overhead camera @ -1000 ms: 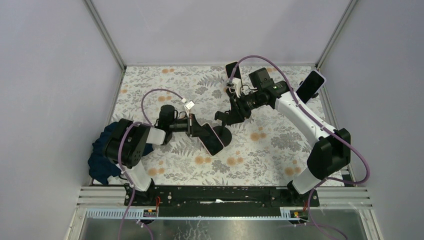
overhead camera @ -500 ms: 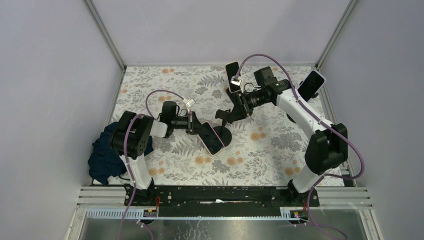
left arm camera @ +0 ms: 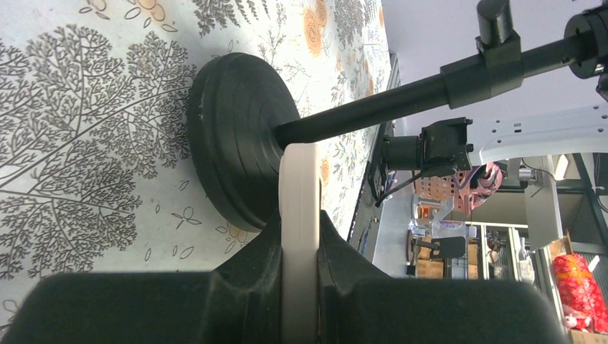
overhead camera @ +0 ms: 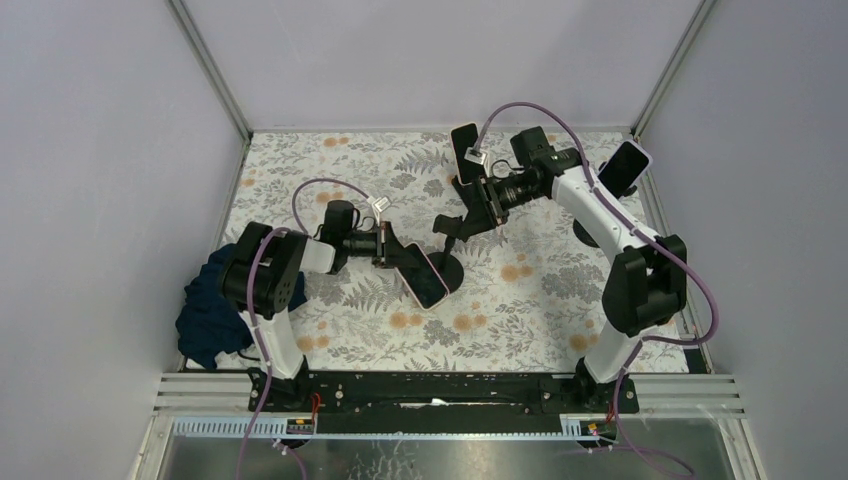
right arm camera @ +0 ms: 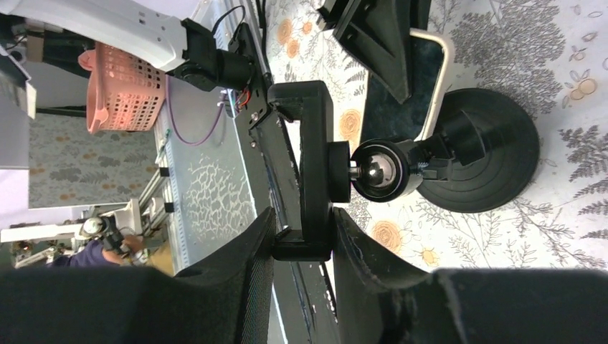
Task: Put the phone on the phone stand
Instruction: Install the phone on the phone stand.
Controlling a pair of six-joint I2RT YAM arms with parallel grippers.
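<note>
well, at the far left a dark blue cloth [overhead camera: 205,305] lies bunched at the edge of the floral table [overhead camera: 540,300], no part of the job. next along, the left gripper [overhead camera: 398,257] has its fingers closed tight on the phone [overhead camera: 428,282]. the left wrist view shows the white-edged phone edge-on, pinched between both pads. the phone hangs low and tilted near mid-table, its far end just beside the round black base [overhead camera: 450,272] of the phone stand; whether it touches the base i cannot tell. from that base a thin stem rises to a ball joint and a black cradle [right arm camera: 313,143]. the right gripper [right arm camera: 305,247] is clamped on the cradle's lower end, apparently steadying or aiming it. further right and toward the back, two other phones [overhead camera: 465,148] [overhead camera: 622,168] sit propped up, well apart from the work. my reading: the phone is picked up and brought to the stand but not yet seated, so the step in hand is the approach and line-up. the next move likely calls for raising the phone off base level to cradle height. it would then need squaring with the cradle's opening and easing in while the right arm holds the head firm. the left fingers should let go only once the cradle carries the weight.
</note>
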